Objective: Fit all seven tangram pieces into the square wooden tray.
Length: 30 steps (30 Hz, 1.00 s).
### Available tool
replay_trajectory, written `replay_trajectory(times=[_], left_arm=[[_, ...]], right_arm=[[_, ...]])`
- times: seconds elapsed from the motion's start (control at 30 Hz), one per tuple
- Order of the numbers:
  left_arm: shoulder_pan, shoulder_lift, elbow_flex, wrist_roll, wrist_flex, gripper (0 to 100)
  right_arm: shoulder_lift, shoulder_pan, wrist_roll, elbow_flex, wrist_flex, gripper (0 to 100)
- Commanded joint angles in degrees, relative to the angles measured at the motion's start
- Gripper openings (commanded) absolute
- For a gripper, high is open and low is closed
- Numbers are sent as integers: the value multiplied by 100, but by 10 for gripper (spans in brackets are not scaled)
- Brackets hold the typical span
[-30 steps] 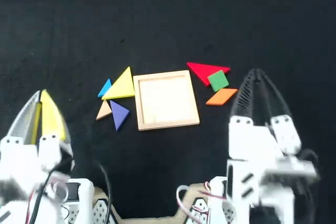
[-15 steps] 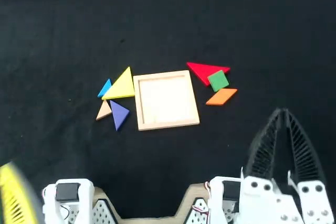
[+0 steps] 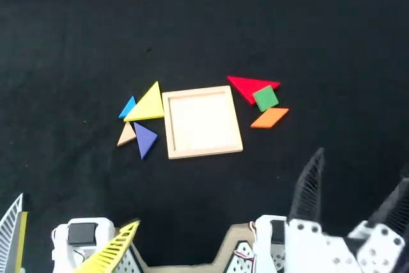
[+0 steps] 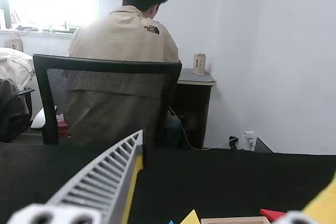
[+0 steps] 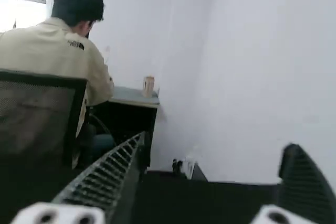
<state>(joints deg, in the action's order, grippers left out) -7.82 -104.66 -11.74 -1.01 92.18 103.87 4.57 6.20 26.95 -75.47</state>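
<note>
Both the left gripper (image 3: 77, 212) and the right gripper (image 3: 362, 167) are now drawn back to the near table edge with jaws spread wide and nothing held. The wooden tray (image 3: 168, 126) is left empty between the yellow triangle (image 3: 149, 105) cluster and the red triangle (image 3: 250, 85) cluster, so no piece is judged placed yet.

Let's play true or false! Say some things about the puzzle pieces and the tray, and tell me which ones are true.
1. The tray has no pieces in it. True.
2. The green square sits inside the tray. False: it lies outside, by the red triangle.
3. The yellow triangle and the blue triangle lie on the same side of the tray. True.
4. The orange piece is next to the yellow triangle. False: it is on the tray's other side, near the green square.
</note>
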Motion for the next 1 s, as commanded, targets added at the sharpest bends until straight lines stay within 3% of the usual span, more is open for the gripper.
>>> replay_trajectory(times=[0.0,0.1,0.17,0.3,0.37,0.47,0.53,0.73,0.97], left_arm=[[-66,62,-101,62,9,510],[-66,62,-277,35,-334,423],[-66,62,-382,35,-615,315],[-66,53,-365,26,-1020,9],[-57,53,-400,26,-1108,94],[-57,53,-365,26,-1099,68],[-48,53,-356,26,-1134,24],[-57,53,-488,26,-1055,29],[4,18,-901,70,0,33]], right_arm=[[356,97,-185,303,-343,658],[356,97,-211,444,-431,620],[330,97,-229,453,-466,534],[330,97,-193,242,-536,184],[338,70,-176,84,-536,2],[347,62,-185,4,-589,96],[356,62,-185,4,-589,98],[365,62,-229,40,-545,99],[374,70,-185,-180,-1679,101]])
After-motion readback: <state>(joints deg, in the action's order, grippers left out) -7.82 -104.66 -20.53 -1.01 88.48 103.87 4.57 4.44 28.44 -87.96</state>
